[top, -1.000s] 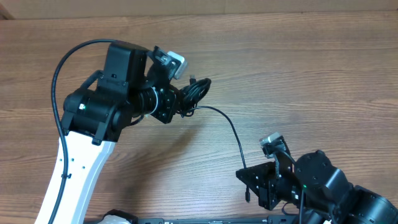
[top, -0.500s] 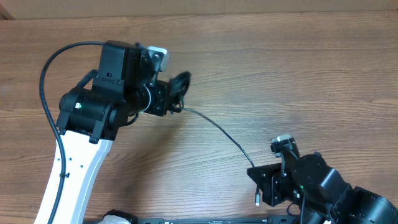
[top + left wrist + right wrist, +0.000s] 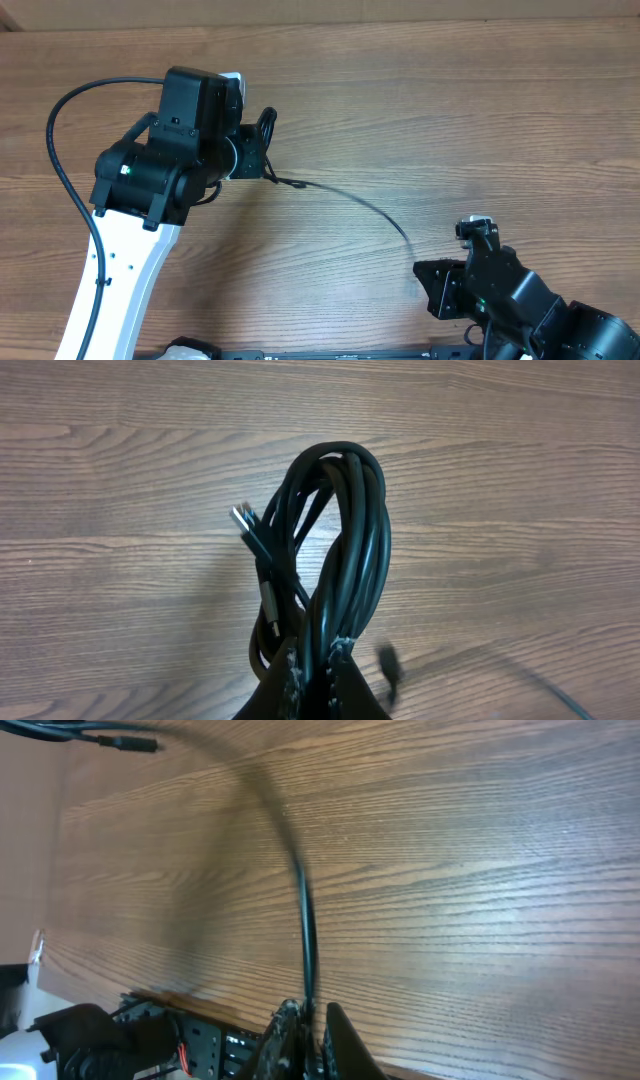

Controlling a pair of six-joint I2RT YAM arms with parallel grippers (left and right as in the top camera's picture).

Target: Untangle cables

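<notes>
Wood-grain tabletop, mid-brown and running in long horizontal planks, fills nearly every view. A paler tan strip lies beyond its far edge, and a black rail runs along the near edge. What that strip belongs to cannot be told.

At the far left, the left gripper has its jaws pressed together on the lower part of a coil of thin black cables. The loops stand up out of the fingers in a narrow oval, lifted clear of the wood. A USB plug with a silvery tip sticks out of the left side of the coil. A second small plug end hangs just right of the fingers, but it is too blurred to name more closely. The arm's own thick black cable arcs out to the left of the arm.

A single cord leaves the coil and stretches in a shallow curve across the table towards the near right. There the right gripper pinches it between nearly closed fingers. In the right wrist view the cord rises straight from the jaws and bends away to the far left. Another dark plug shows in the top corner.
</notes>
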